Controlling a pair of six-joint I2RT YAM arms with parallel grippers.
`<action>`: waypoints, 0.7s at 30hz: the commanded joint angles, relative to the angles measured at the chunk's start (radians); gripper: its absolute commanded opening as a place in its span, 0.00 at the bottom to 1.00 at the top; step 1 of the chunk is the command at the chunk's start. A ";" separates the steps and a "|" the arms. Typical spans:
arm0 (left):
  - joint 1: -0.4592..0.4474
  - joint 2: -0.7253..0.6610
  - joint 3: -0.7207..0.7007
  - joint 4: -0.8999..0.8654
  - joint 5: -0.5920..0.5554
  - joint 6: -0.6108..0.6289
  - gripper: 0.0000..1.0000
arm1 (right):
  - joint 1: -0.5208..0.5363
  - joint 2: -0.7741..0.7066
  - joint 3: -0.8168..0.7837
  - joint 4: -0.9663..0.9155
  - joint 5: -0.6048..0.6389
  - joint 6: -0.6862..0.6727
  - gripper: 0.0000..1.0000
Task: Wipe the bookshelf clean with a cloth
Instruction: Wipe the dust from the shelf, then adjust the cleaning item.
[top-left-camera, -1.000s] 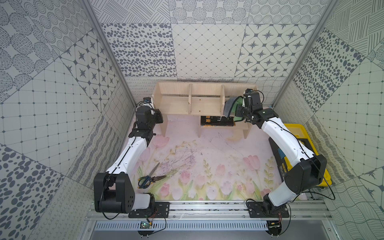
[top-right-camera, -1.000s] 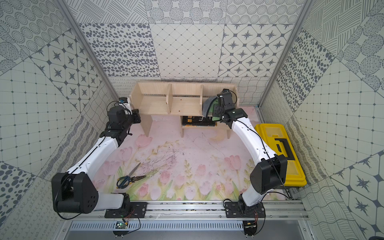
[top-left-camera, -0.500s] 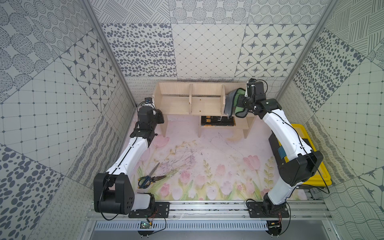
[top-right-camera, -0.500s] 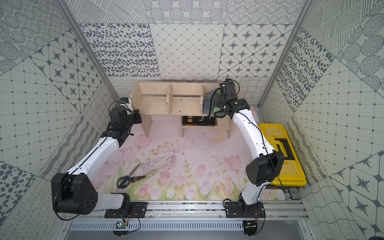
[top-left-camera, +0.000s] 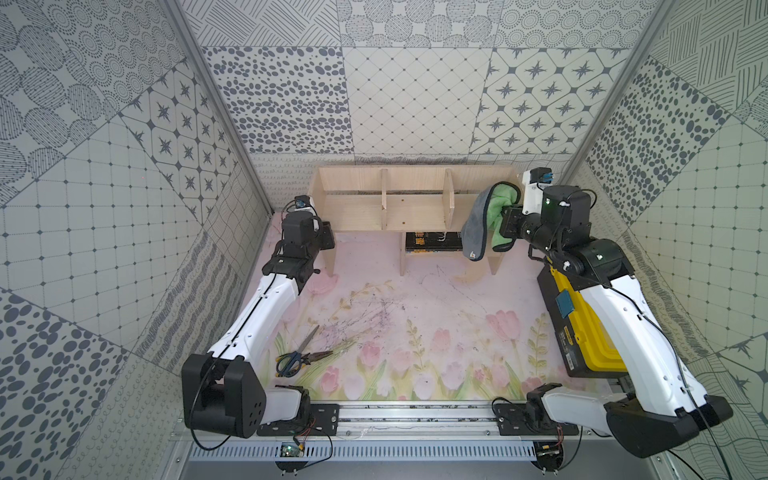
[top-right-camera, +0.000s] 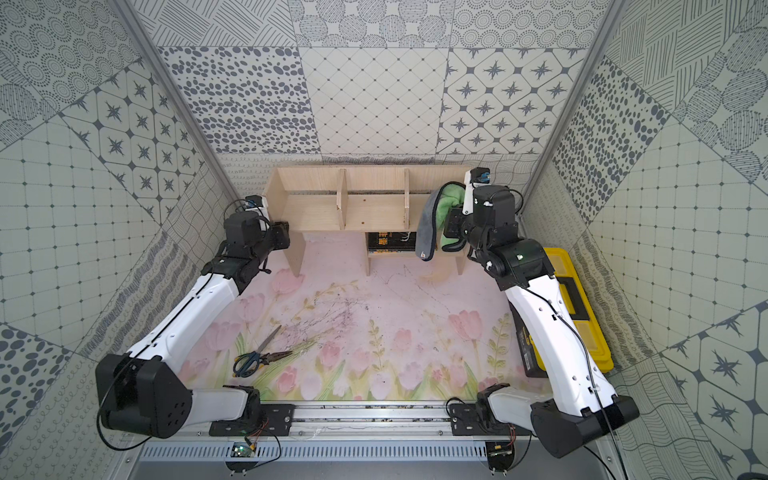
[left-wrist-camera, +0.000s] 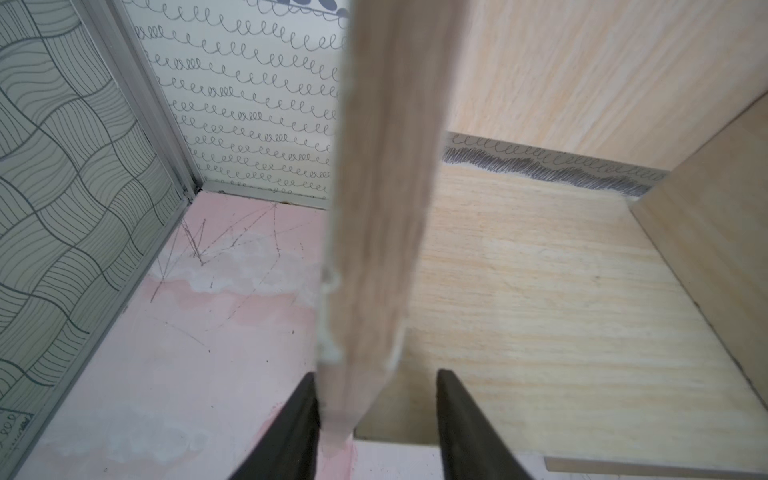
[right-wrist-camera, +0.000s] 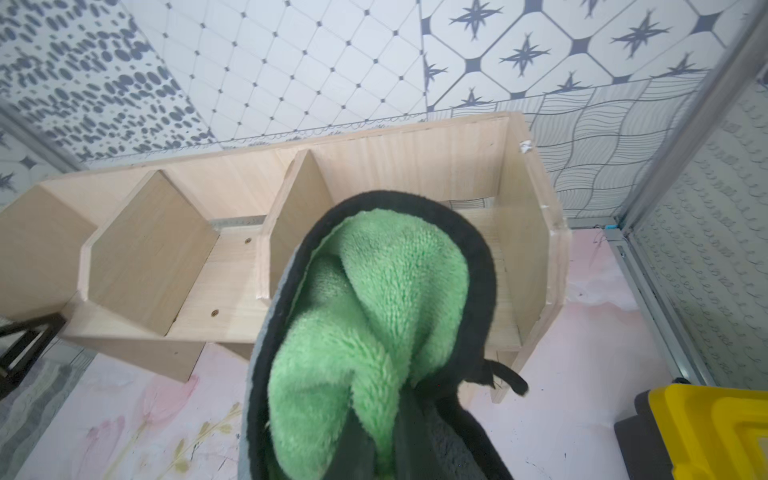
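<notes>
Part open, my left gripper (left-wrist-camera: 378, 374) straddles the left end panel of the bookshelf (top-left-camera: 409, 208), which stands at the back wall; one finger (left-wrist-camera: 297, 419) touches the wood and its partner stands clear. My right gripper (top-left-camera: 508, 222) is clamped on the one cloth (top-left-camera: 478, 224), green face folded inward, hanging before the rightmost of three bays. Also pictured: two dividers, one pair of scissors (top-left-camera: 297, 359) and one toolbox (top-left-camera: 590, 332). Gold lettering on the dark book (top-left-camera: 432, 241) is too small to read.

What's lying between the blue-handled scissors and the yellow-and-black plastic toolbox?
Nothing; between scissors and toolbox only bare pink tulip-printed mat shows, in both top views.
</notes>
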 joint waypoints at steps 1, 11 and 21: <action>-0.011 -0.066 0.074 -0.138 0.040 -0.140 0.72 | 0.073 -0.035 -0.007 0.091 -0.043 -0.081 0.00; -0.089 -0.248 0.213 -0.052 0.645 -0.089 0.77 | 0.133 -0.053 0.026 0.170 -0.487 -0.058 0.00; -0.472 -0.287 0.103 0.033 0.778 0.043 0.99 | 0.139 -0.027 -0.108 0.579 -0.901 0.279 0.00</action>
